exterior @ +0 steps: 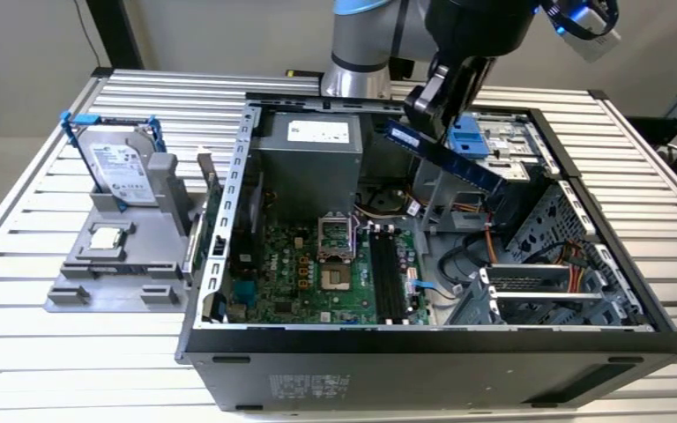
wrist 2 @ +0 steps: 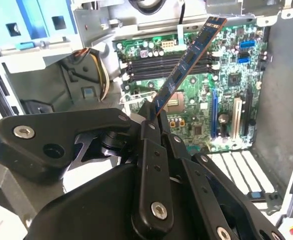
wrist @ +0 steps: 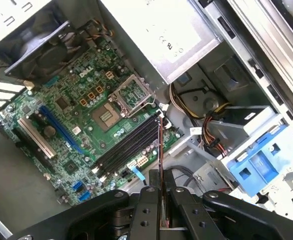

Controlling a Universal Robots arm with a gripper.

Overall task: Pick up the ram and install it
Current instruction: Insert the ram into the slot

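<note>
Above the open computer case (exterior: 433, 357), the ram (exterior: 447, 157) is held tilted, clamped partway along its length in the gripper (exterior: 423, 104). Its blue face is shown in the exterior view; in the first wrist view it is seen edge-on, near the black slots (wrist: 126, 150).

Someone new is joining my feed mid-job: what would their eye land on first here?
The ram, a thin dark-blue stick held slanted in the shut jaws above the open computer case. Below it lies the green motherboard with its long black slots. On the exterior view's left, a hard drive with blue rails stands upright on a grey stand.
</note>
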